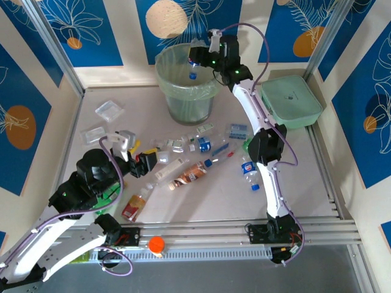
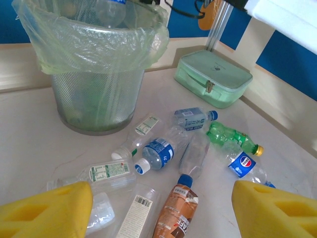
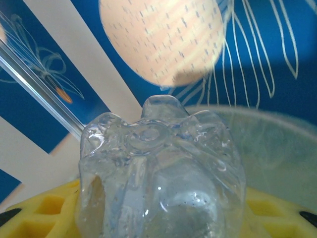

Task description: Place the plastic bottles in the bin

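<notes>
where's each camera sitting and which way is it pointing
Top external: above and behind the arm bases, looking down on the table; both arms show, the right claw holding a clear bottle over the bin.
Left wrist: high over the table, facing the loose bottles, bin and mint green case; the open left claw shows yellow fingertips in the bottom corners.
Right wrist: looks along its yellow pads at the held bottle's base, bin rim and wall behind.
Shared: top and left wrist both show the bin, case and loose bottles.
</notes>
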Action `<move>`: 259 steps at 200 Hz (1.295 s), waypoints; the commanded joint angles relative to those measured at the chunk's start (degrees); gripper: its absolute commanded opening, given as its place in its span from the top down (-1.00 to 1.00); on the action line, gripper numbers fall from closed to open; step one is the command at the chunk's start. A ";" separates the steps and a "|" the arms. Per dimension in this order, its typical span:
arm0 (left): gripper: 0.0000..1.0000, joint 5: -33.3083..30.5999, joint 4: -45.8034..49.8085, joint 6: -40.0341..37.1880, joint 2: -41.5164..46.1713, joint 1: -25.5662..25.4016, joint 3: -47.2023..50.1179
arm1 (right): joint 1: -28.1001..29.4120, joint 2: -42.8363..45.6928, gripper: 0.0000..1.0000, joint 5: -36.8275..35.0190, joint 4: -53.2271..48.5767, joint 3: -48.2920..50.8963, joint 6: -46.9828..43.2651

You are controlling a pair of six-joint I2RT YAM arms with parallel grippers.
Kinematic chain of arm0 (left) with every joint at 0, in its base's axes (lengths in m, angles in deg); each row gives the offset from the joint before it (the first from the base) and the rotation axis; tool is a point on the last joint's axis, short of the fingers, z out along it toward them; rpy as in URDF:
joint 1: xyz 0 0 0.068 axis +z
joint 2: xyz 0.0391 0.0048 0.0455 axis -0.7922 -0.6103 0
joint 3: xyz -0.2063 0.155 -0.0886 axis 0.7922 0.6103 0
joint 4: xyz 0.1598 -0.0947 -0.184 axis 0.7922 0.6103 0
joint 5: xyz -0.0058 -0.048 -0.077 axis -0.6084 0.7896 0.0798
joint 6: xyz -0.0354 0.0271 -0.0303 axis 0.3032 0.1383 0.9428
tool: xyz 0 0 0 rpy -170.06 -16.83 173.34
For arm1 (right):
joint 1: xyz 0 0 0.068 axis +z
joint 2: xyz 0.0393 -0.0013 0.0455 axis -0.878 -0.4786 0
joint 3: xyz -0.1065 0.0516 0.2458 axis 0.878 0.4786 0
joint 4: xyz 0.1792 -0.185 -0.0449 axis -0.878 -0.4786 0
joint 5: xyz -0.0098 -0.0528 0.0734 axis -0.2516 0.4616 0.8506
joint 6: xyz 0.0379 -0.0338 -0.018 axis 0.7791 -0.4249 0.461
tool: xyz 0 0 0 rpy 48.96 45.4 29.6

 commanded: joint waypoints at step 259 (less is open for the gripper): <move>-0.49 2.02 -0.79 0.01 -0.57 2.41 0.75 | 5.21 11.58 -0.36 -1.26 -14.63 -6.58 -8.83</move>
